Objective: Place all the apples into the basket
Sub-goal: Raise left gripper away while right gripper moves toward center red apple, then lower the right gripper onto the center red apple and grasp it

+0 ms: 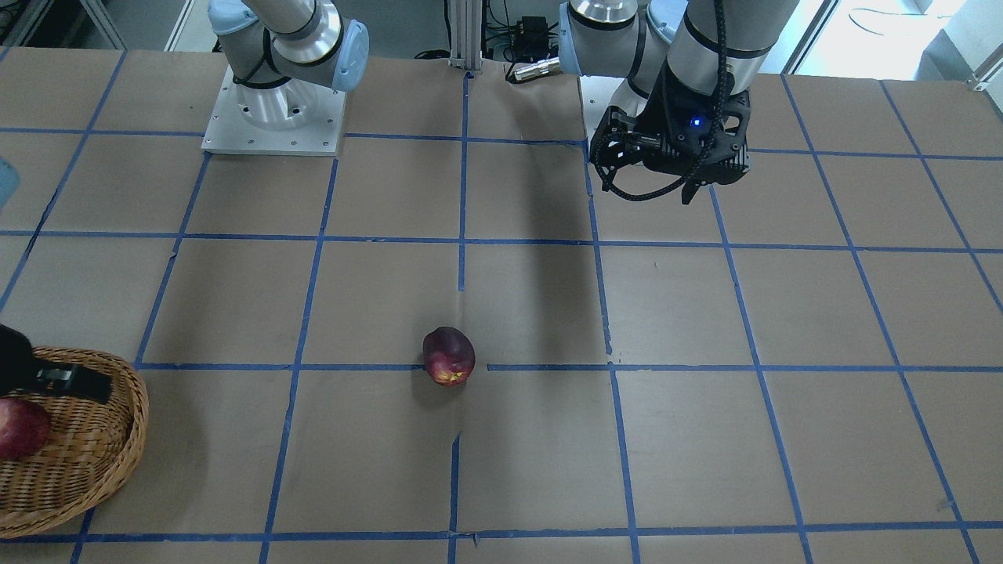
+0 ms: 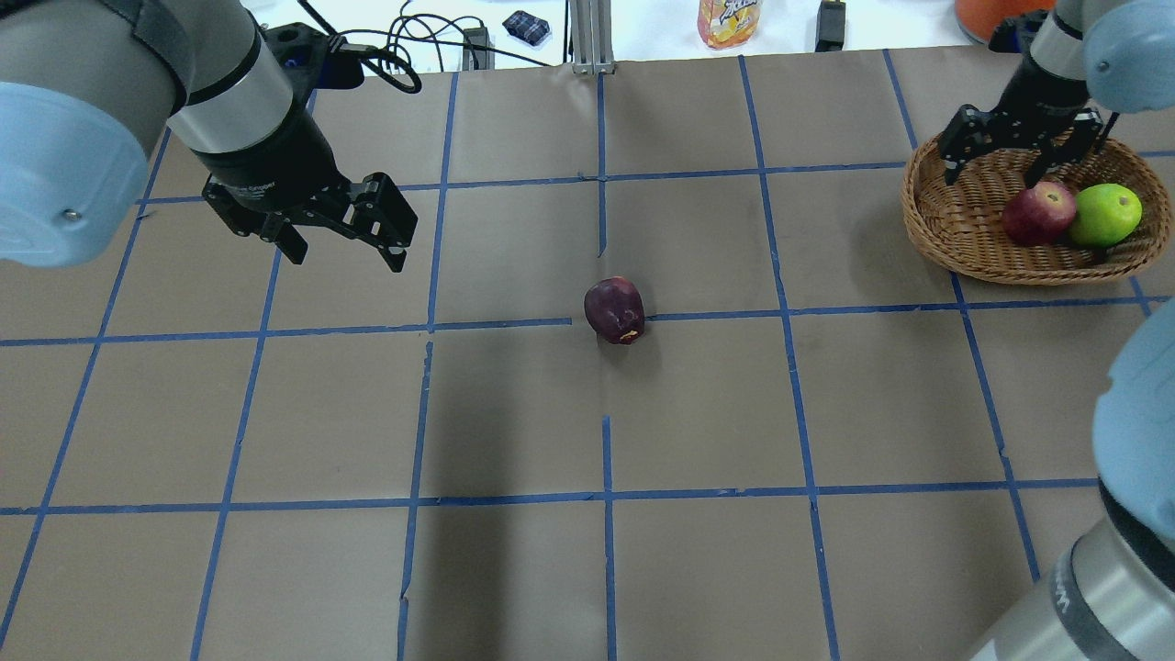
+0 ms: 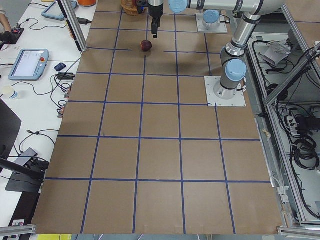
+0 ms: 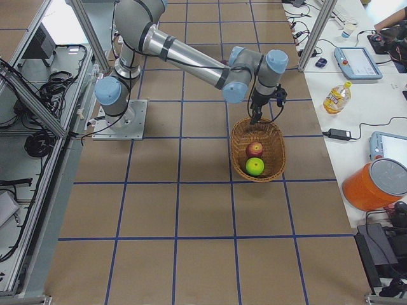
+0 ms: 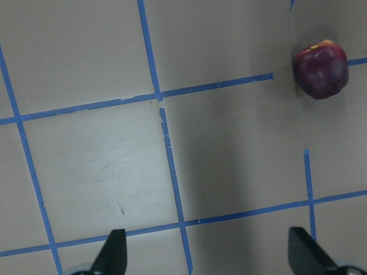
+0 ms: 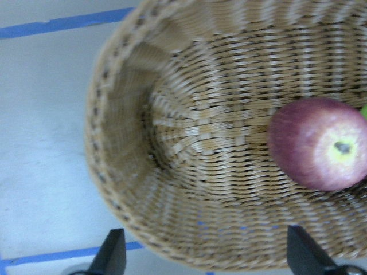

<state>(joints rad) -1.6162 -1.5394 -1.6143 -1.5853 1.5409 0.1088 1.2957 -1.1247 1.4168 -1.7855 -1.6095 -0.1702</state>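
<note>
One dark red apple [image 2: 614, 310] lies on the brown paper near the table's middle; it also shows in the front view [image 1: 448, 356] and the left wrist view [image 5: 321, 70]. The wicker basket [image 2: 1010, 269] stands at the far right and holds a red apple [image 2: 1038, 212] and the green apple [image 2: 1108, 214]. My left gripper [image 2: 344, 252] is open and empty, hovering well left of the loose apple. My right gripper [image 2: 1001, 170] is open and empty above the basket's left end; its wrist view shows the basket wall [image 6: 189, 114] and the red apple [image 6: 318, 152] below.
Blue tape lines grid the paper-covered table. The arm bases [image 1: 274, 117] stand along the robot's edge. An aluminium post [image 2: 587, 37], cables, an orange drink bottle [image 2: 730, 20] and an orange container [image 2: 987, 14] sit beyond the far edge.
</note>
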